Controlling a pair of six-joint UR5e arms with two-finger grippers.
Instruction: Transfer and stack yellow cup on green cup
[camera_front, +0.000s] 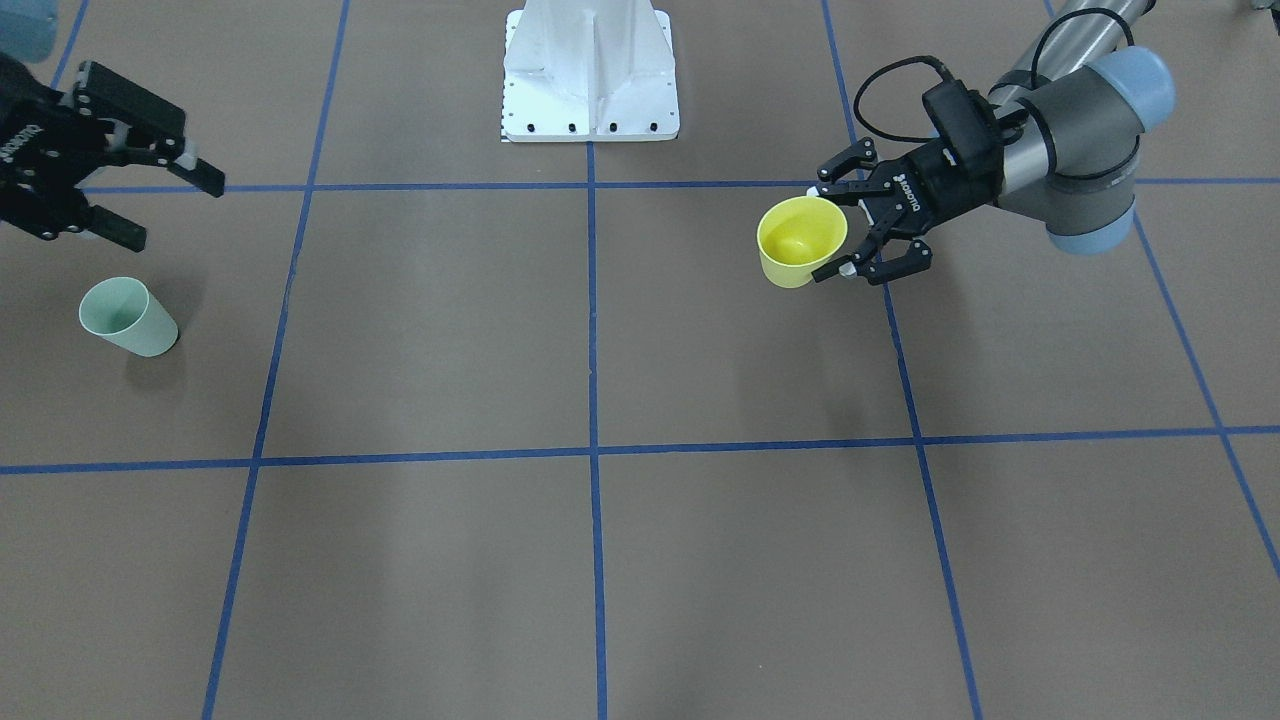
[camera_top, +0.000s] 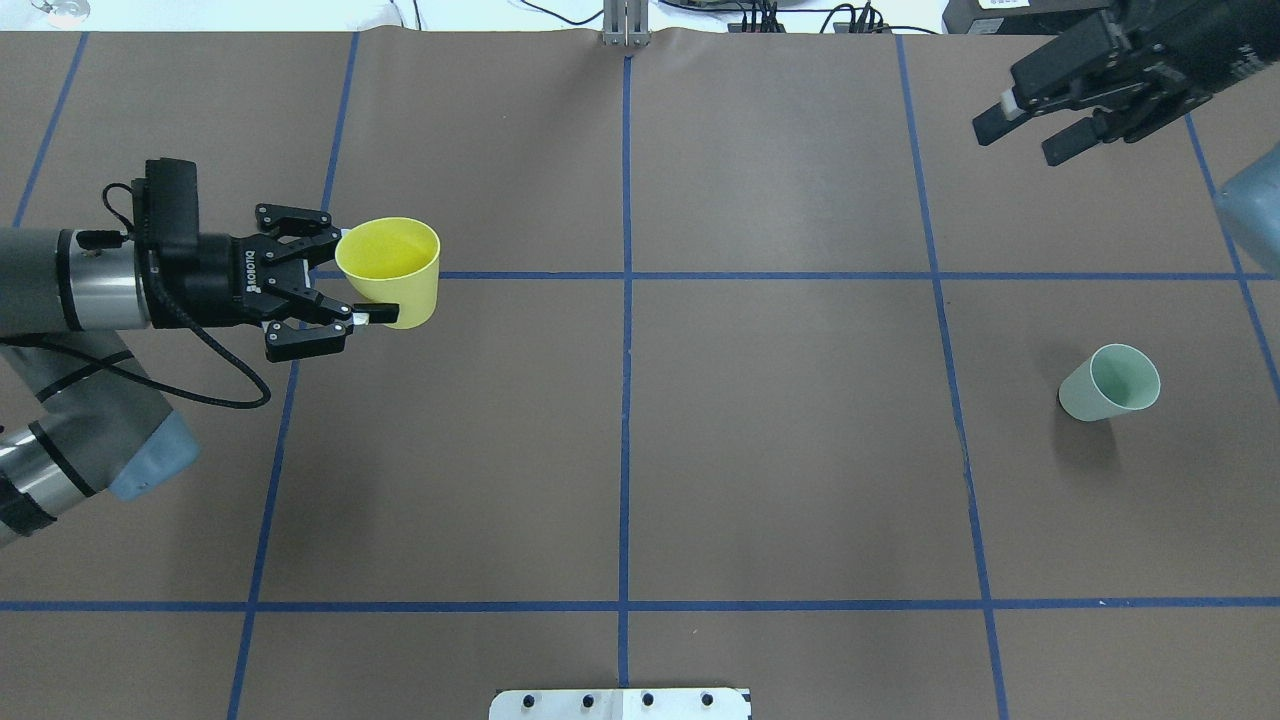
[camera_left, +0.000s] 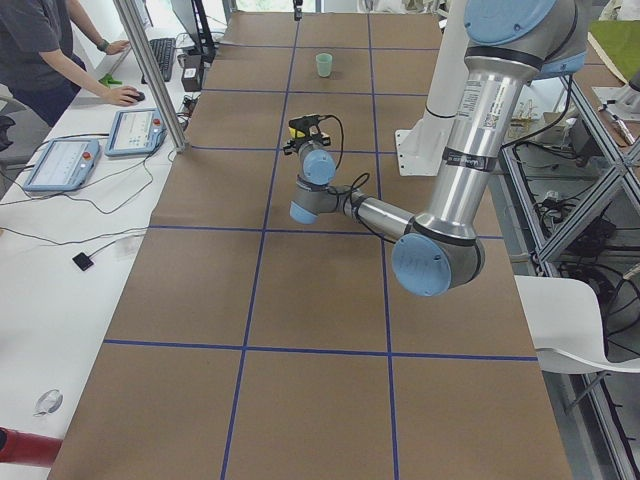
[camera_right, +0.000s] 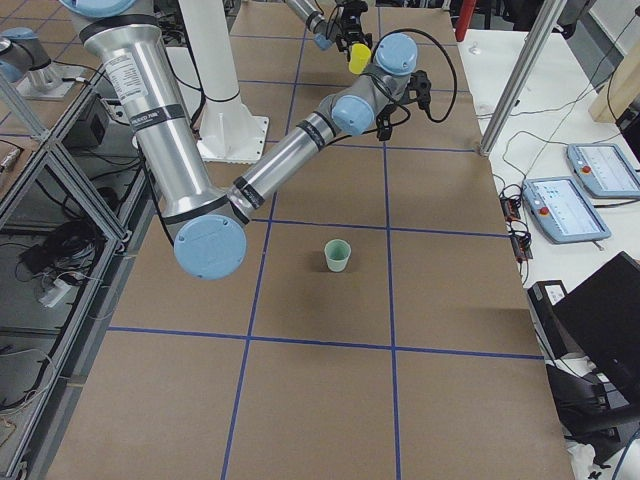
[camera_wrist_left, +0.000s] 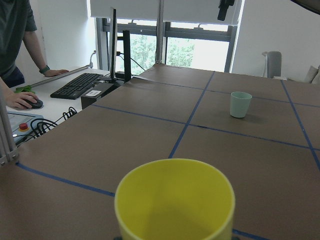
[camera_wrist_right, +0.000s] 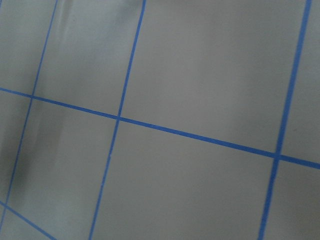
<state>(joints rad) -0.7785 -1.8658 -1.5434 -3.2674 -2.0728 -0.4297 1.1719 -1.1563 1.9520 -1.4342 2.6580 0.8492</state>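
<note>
The yellow cup (camera_front: 800, 240) is upright in my left gripper (camera_front: 822, 232), which is shut on its wall from the side and holds it above the table on my left side. It also shows in the overhead view (camera_top: 390, 262) and fills the bottom of the left wrist view (camera_wrist_left: 175, 200). The green cup (camera_front: 128, 316) stands upright and alone on the table on my right side (camera_top: 1108, 383), far across from the yellow cup (camera_wrist_left: 240, 104). My right gripper (camera_front: 170, 210) is open and empty, raised beyond the green cup (camera_top: 1020, 140).
Brown table cover with a blue tape grid. The white robot base plate (camera_front: 590, 75) sits at the middle of my edge. An operator (camera_left: 40, 50), tablets and a keyboard are at a desk along the far side, with a metal post (camera_left: 150, 70).
</note>
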